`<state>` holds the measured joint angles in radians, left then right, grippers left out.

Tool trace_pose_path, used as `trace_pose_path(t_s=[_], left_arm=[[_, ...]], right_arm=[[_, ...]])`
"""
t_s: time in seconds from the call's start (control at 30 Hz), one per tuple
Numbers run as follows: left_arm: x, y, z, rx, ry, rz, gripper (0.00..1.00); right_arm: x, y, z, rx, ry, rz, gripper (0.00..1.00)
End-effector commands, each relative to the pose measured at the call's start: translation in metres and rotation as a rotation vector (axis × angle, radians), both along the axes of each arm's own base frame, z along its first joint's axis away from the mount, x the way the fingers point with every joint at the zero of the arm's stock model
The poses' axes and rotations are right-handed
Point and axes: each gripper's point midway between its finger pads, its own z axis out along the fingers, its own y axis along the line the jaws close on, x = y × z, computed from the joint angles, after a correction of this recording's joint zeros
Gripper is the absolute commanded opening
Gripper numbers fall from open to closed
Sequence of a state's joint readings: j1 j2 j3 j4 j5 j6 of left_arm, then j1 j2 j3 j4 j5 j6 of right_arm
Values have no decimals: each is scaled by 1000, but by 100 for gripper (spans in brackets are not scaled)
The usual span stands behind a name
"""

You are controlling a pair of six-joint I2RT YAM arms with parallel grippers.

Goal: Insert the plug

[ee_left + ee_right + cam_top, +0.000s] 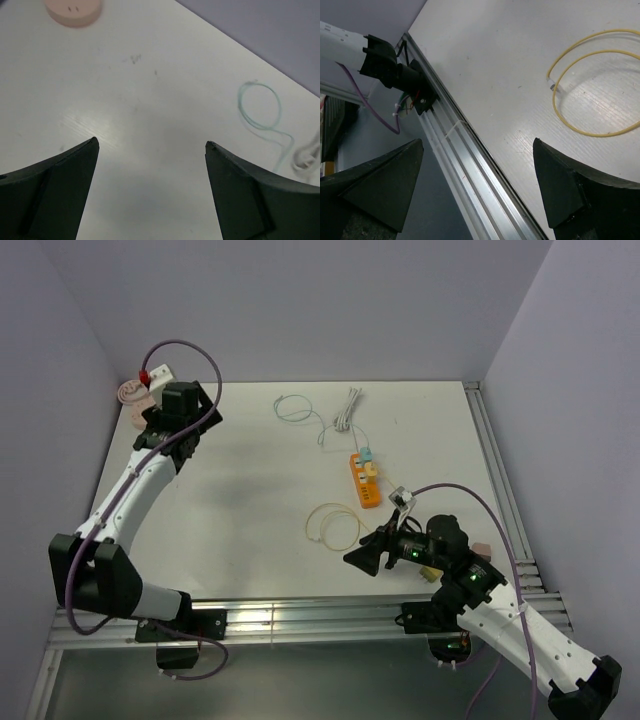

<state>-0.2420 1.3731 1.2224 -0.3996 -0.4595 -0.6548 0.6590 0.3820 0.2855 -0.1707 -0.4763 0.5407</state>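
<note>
An orange power strip (365,480) lies right of the table's middle with small plugs in it. A pale green cable (294,410) runs from it; it also shows in the left wrist view (260,107). A white cable with a plug end (347,410) lies behind the strip. A yellow cable (333,525) is coiled in front of it and shows in the right wrist view (590,85). My left gripper (185,445) is open and empty above bare table at the far left. My right gripper (362,557) is open and empty over the table's near edge, right of the yellow coil.
A pink round object (74,9) lies at the far left corner, near a white block with a red tip (155,373). An aluminium rail (470,165) runs along the near edge. Walls close the back and sides.
</note>
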Motion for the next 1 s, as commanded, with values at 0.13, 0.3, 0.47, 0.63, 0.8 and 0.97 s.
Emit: trace_pose_path(t_s=[0.13, 0.3, 0.47, 0.63, 0.8, 0.97], left_arm=[[50, 98, 16, 287, -3, 123, 91], [63, 159, 0, 294, 22, 206, 91], [93, 195, -12, 312, 53, 196, 88], [127, 220, -44, 323, 103, 203, 84], [172, 229, -65, 324, 96, 164, 82], [210, 243, -70, 316, 67, 181, 82]], right_arm=[[-5, 5, 10, 39, -50, 46, 97], [-4, 5, 12, 33, -61, 49, 97], [0, 6, 7, 15, -37, 36, 97], [3, 4, 9, 11, -46, 20, 97], [2, 4, 10, 28, -60, 21, 97], [1, 2, 7, 29, -54, 9, 97]])
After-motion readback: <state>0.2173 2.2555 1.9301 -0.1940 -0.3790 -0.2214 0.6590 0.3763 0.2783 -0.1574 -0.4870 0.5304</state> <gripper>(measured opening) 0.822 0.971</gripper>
